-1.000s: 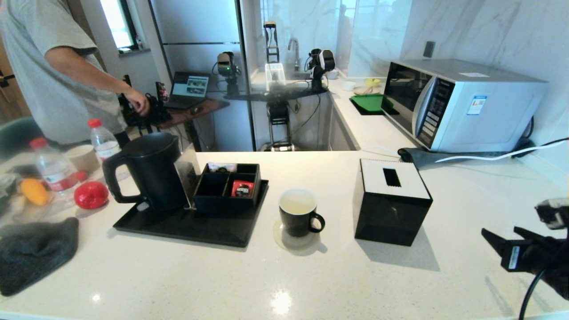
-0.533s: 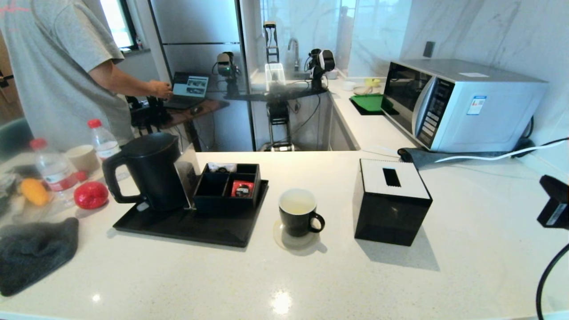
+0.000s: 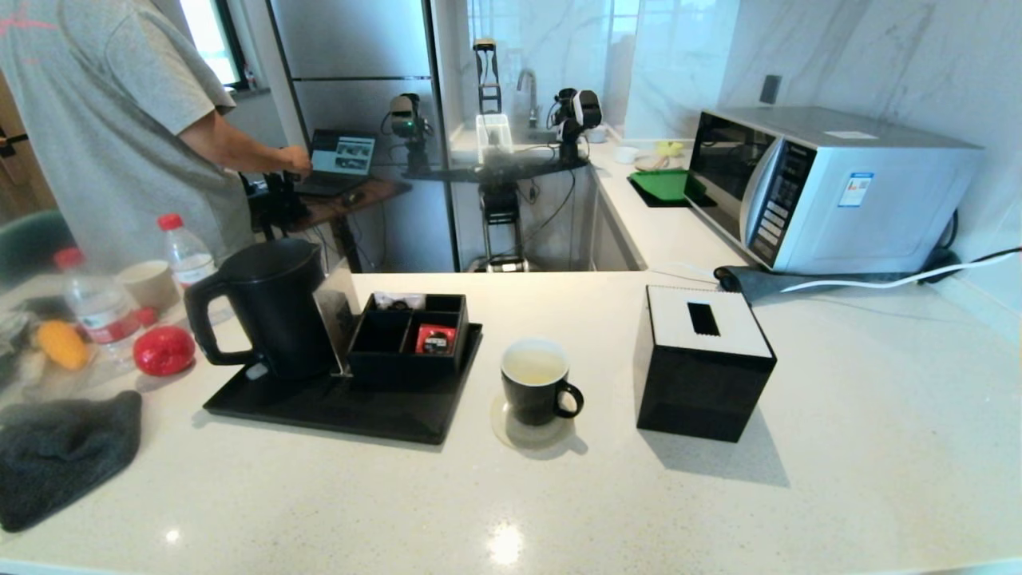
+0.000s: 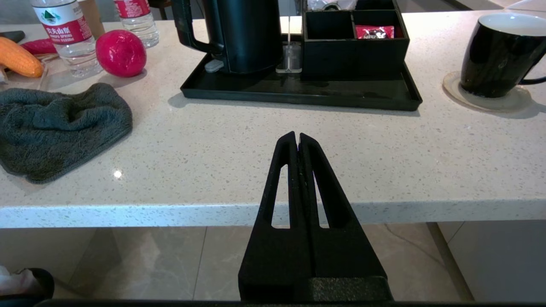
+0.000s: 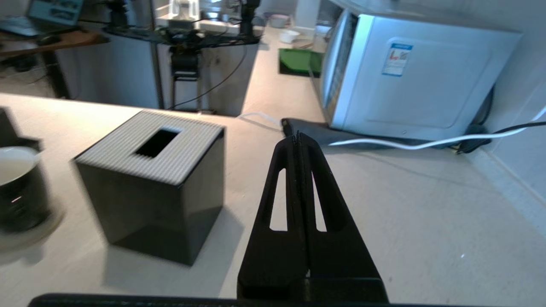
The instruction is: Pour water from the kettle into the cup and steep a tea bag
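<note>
Since a second ago, right gripper (image 5: 298, 135) gone from head view, jaws pressed together.

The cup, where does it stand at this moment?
In the head view the cup stands on a round coaster near the counter's middle, between the black tray on its left and the black tissue box on its right.

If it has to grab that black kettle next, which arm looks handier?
Probably the left. The kettle stands on the robot's left, handle turned leftward. The left tool waits shut at the counter edge facing it; the right tool faces the microwave.
</note>
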### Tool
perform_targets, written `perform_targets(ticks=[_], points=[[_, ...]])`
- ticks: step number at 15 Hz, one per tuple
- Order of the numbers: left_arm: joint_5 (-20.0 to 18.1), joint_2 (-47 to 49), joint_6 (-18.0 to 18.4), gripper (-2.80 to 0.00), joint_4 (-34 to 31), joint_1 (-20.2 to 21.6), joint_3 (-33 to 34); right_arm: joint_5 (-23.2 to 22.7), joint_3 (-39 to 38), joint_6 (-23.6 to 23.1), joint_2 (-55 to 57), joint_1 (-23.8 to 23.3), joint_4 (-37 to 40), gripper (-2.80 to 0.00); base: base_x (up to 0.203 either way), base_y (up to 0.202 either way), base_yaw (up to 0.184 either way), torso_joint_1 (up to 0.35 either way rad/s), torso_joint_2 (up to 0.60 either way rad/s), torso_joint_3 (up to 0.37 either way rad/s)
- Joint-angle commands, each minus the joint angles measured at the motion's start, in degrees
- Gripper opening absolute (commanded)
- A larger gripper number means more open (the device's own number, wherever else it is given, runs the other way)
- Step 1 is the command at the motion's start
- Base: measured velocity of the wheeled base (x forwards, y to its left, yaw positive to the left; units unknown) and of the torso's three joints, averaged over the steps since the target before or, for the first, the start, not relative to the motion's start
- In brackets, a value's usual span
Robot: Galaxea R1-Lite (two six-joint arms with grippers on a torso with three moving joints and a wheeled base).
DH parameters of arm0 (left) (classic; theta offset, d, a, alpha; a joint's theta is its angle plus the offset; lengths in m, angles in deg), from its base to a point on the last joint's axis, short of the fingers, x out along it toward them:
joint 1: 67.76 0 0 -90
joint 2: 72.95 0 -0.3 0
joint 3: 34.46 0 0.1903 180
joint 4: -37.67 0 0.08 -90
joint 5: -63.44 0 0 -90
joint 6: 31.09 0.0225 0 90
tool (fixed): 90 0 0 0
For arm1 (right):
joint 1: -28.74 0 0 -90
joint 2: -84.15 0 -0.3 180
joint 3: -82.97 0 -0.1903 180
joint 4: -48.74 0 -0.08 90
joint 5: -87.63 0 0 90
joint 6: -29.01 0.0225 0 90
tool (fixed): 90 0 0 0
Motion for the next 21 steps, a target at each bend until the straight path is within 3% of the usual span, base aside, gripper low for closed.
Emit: perform_targets(ticks=[1, 5, 8, 12, 17, 21], points=[[0.01, -0.02, 0.0, -2.8, 0.0, -0.02, 0.0, 0.01, 0.04, 0.03, -15.21, 3.44, 13.14, -2.8, 0.0, 0.0, 0.0, 0.0, 0.0, 0.0], [0.01, -0.02, 0.0, -2.8, 0.0, 0.04, 0.0, 0.0, -0.32, 0.44, -33.32, 8.74, 32.15, -2.8, 0.0, 0.0, 0.0, 0.0, 0.0, 0.0], [0.01, -0.02, 0.0, -2.8, 0.0, 0.04, 0.0, 0.33, -2.29, 0.75, -37.98, 10.79, 33.14, -2.8, 0.0, 0.0, 0.0, 0.0, 0.0, 0.0], [0.01, -0.02, 0.0, -2.8, 0.0, 0.04, 0.0, 0.68, -9.24, 0.26, -39.06, 10.15, 30.07, -2.8, 0.0, 0.0, 0.0, 0.0, 0.0, 0.0], [0.01, -0.02, 0.0, -2.8, 0.0, -0.05, 0.0, 0.74, -6.67, -0.29, -52.16, 7.78, 41.28, -2.8, 0.0, 0.0, 0.0, 0.0, 0.0, 0.0], [0.01, -0.02, 0.0, -2.8, 0.0, 0.04, 0.0, 5.26, -11.33, -2.18, -53.72, 7.54, 48.38, -2.8, 0.0, 0.0, 0.0, 0.0, 0.0, 0.0]])
